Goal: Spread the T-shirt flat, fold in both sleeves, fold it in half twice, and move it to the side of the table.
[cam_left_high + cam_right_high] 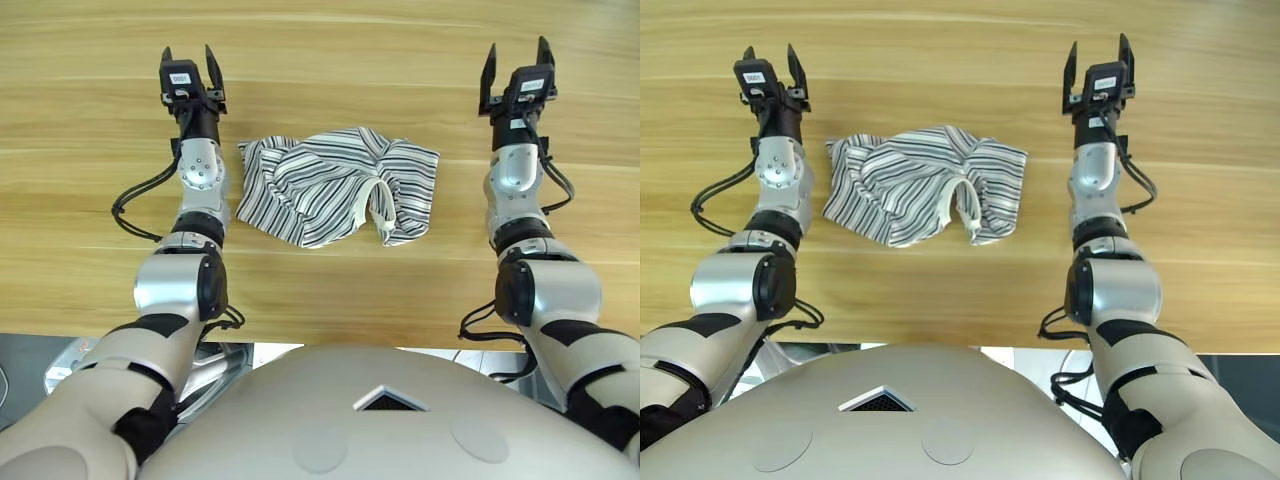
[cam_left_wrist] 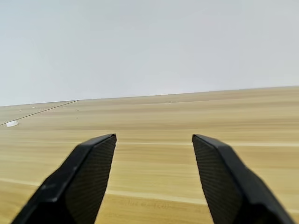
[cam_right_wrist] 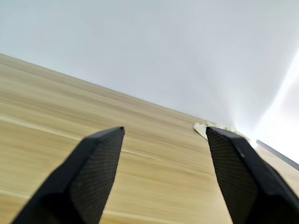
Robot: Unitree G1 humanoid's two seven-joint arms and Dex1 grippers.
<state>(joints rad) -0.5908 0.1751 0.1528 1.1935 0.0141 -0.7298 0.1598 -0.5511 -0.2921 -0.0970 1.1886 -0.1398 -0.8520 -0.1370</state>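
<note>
While both arms lie stretched forward over the wooden surface (image 1: 330,290), the T-shirt (image 1: 335,185) sits between the forearms, mid-frame in the head view and a bit left of centre. Black-and-white stripes, crumpled in a loose heap, not spread, no fold made yet. White neckband (image 1: 372,208) loops out on the near right part of the heap. Heap's left edge is just beside the left forearm, can't tell if touching; its right edge is clear of the right forearm with bare wood between. Black cables hang off each arm at lower left and lower right.

Farther up, left gripper (image 1: 188,52) is in the upper left of the frame, past the shirt's far edge, fingers spread wide, nothing between them. Right gripper (image 1: 518,48) is in the upper right, roughly level with the left one, also spread wide and holding nothing. Both are well apart from the cloth. Wrist views confirm it: dark textured fingers (image 2: 88,177) apart, only wood grain in the gap.

Beyond the grippers, bare wood runs to the far edge. A small white scrap (image 2: 12,123) and a pale crumpled bit (image 3: 215,127) lie out there, too small to identify. Plain light wall (image 2: 149,46) behind.
</note>
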